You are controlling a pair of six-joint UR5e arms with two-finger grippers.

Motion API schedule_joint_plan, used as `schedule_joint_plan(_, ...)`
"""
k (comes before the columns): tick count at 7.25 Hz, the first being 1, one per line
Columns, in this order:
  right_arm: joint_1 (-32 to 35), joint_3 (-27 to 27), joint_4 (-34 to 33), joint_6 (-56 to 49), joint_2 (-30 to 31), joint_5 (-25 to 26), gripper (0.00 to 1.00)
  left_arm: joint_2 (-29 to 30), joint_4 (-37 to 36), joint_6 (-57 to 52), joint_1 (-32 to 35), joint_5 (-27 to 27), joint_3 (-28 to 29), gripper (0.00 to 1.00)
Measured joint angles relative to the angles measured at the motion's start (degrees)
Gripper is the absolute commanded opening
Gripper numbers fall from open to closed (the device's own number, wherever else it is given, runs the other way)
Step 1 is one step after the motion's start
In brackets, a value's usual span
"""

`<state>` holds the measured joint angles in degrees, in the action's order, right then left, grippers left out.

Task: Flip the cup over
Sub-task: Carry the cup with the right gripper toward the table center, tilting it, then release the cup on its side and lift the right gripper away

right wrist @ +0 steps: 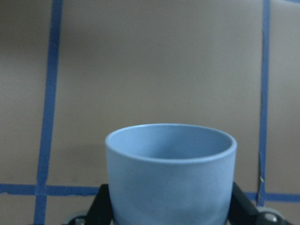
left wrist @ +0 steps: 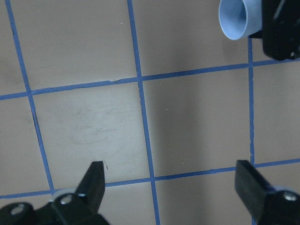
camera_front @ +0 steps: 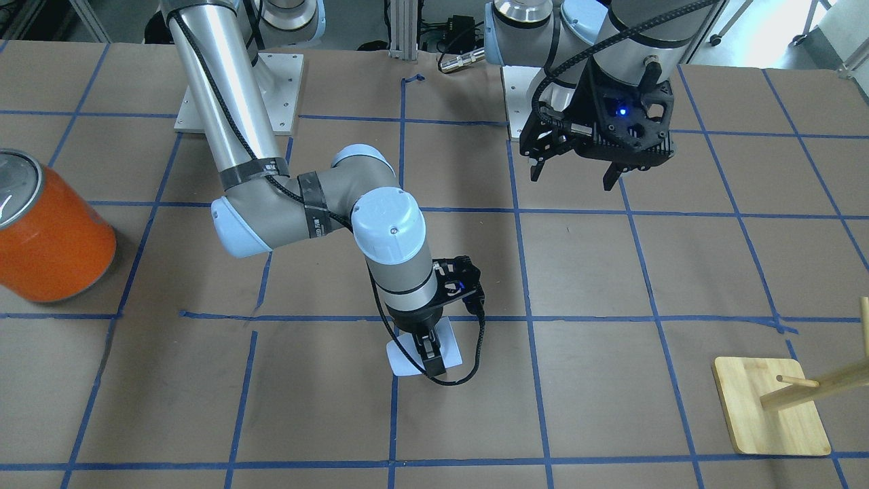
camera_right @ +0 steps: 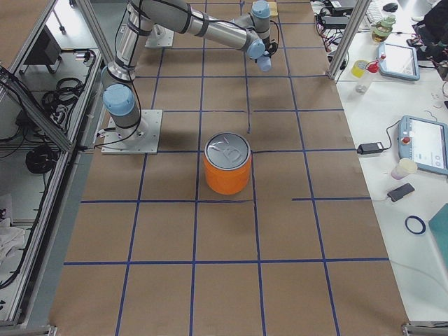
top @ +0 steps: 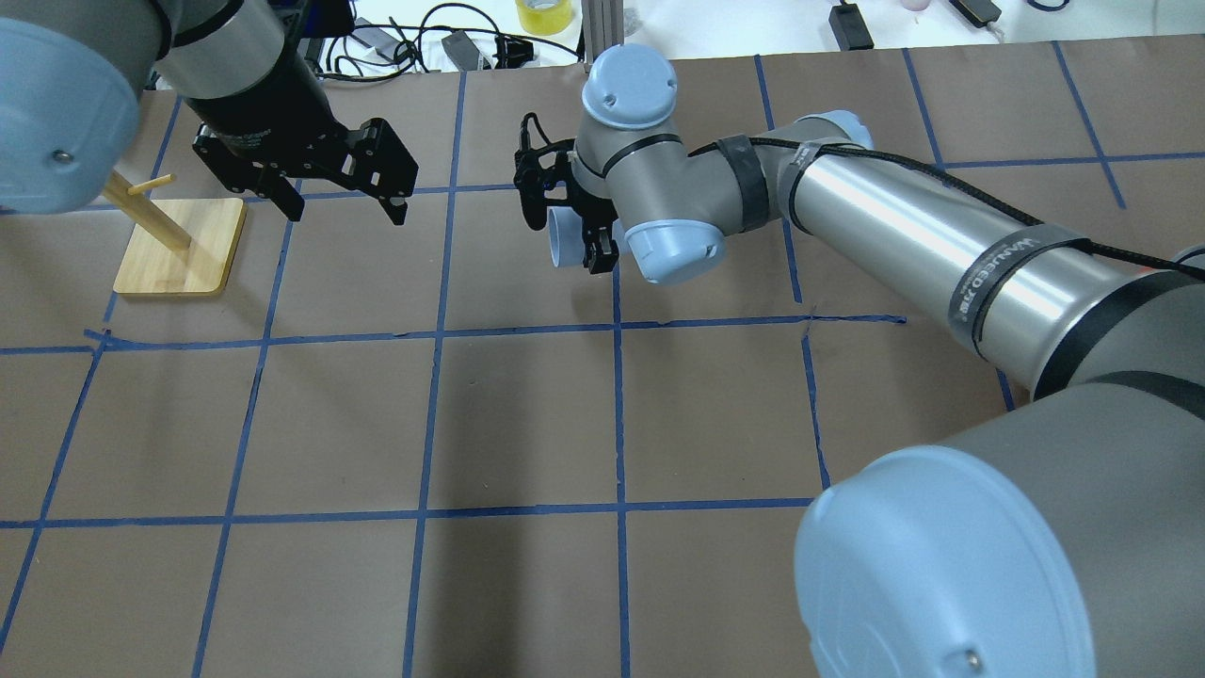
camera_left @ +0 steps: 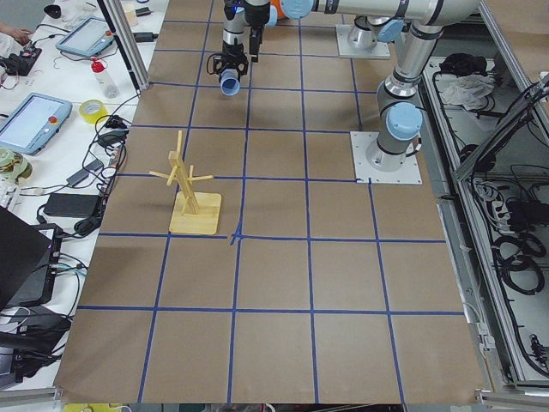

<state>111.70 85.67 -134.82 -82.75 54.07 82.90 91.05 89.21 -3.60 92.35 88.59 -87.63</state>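
The pale blue cup [camera_front: 414,356] is held on its side low over the table, its open rim toward the robot's left. It also shows in the overhead view [top: 563,235], the left wrist view [left wrist: 239,18] and the right wrist view [right wrist: 171,173]. My right gripper [camera_front: 431,356] [top: 586,237] [right wrist: 171,208] is shut on the cup near its base, one finger on each side. I cannot tell whether the cup touches the table. My left gripper [camera_front: 574,178] [top: 344,209] [left wrist: 171,183] is open and empty, hovering above the table apart from the cup.
A large orange can [camera_front: 51,238] [camera_right: 227,164] with a silver top stands on the robot's right side. A wooden peg rack [camera_front: 770,407] [top: 179,245] [camera_left: 193,197] stands on the robot's left, near the left gripper. Blue tape lines grid the brown table.
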Motion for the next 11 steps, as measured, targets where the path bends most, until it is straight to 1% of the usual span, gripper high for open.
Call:
schedule_joint_plan(1,0.6,0.4,-0.1,-0.6,-0.5,0.0,0.89,0.0,0.0,0.0,0.0,0.0,0.0,1.00)
schedule_joint_plan(2,0.8,0.7,-0.1,-0.7,-1.0,-0.2,0.87,0.0,0.0,0.0,0.0,0.0,0.0,1.00)
schedule_joint_plan(4,0.6,0.9,0.3,-0.4,-1.3,-1.8,0.89,0.0,0.0,-0.1,0.0,0.0,0.0,1.00)
schedule_joint_plan(5,0.6,1.2,0.7,-0.4,-1.1,-2.3,1.00,0.0,0.0,-0.1,0.0,-0.1,0.0,1.00)
schedule_joint_plan(7,0.3,2.0,1.1,-0.2,-0.2,-2.4,1.00,0.0,0.0,-0.1,0.0,-0.2,0.0,1.00)
schedule_joint_plan(8,0.2,2.1,2.4,-0.1,1.5,-2.2,1.00,0.0,0.0,-0.1,0.0,-0.3,0.0,1.00)
schedule_joint_plan(10,-1.4,2.2,9.6,0.0,7.5,-1.8,1.00,0.1,0.0,-0.5,-0.2,-0.8,-0.1,1.00)
schedule_joint_plan(11,-3.4,2.2,14.7,0.2,11.9,-1.8,1.00,0.0,0.0,-0.7,-0.5,-2.9,-0.6,1.00)
